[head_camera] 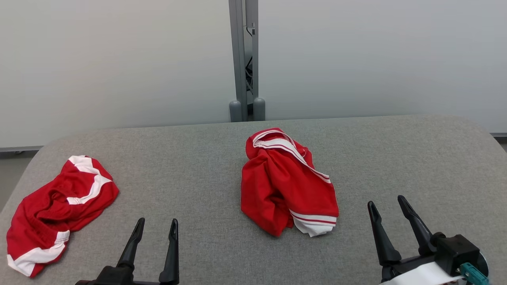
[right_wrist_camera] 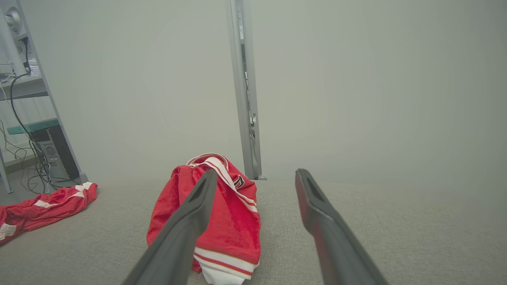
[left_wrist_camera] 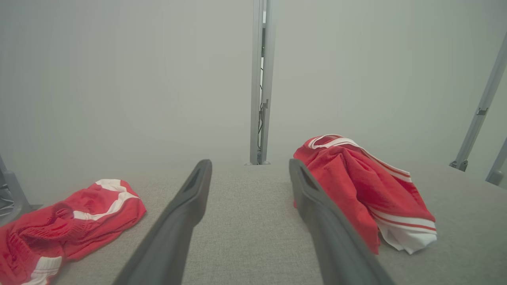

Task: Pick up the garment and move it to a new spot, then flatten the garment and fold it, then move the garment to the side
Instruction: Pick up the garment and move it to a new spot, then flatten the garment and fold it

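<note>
Crumpled red-and-white garment (head_camera: 287,182) lying mid-counter (head_camera: 190,158), apart from both arms. Left fingers (head_camera: 171,253) and right fingers (head_camera: 381,233) spread wide, released and empty, at the near edge. A second red garment (head_camera: 59,206) lies at the counter's left end.

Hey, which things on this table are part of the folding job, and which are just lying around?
Job in hand:
- crumpled red garment in the middle, probably the one to fold
- left gripper, open
- right gripper, open

Lying about:
- second red garment, bunched at far left
- grey post at the back
</note>
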{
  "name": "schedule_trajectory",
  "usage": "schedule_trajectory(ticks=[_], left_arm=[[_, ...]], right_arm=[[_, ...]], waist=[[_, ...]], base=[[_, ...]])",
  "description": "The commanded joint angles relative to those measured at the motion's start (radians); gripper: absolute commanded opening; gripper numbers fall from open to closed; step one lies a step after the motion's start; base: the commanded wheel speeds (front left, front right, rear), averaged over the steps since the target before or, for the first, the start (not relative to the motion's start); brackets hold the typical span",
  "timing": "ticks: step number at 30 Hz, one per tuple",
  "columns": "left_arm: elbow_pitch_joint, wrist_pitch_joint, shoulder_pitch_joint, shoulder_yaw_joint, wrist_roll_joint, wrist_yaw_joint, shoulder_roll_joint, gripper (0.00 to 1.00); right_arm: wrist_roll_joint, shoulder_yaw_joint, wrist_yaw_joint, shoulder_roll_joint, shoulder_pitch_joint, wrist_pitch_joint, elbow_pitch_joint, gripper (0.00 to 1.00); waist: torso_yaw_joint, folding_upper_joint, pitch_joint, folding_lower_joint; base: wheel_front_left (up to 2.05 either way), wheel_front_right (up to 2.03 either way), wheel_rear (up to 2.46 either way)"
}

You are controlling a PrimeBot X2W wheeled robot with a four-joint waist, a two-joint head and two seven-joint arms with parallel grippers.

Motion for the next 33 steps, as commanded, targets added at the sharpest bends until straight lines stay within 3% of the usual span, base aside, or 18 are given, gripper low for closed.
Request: schedule_trajectory(ticks=[1,33], left_arm=[[-0.003,-0.004,0.008,0.000,0.012,0.004,0.004,1.00],[0.009,-0.004,-0.027,-0.038,0.035,0.046,-0.002,1.00]], right_arm=[[-0.004,-0.006,0.000,-0.001,0.012,-0.005,0.006,1.00],[-0.006,-0.013,0.000,0.002,-0.012,-0.005,0.049,1.00]], waist=[[-0.001,0.0000,0.003,0.0000],[-0.006,0.0000,0.030,0.0000]], base=[[0.00,0.00,0.00],[0.00,0.00,0.00]])
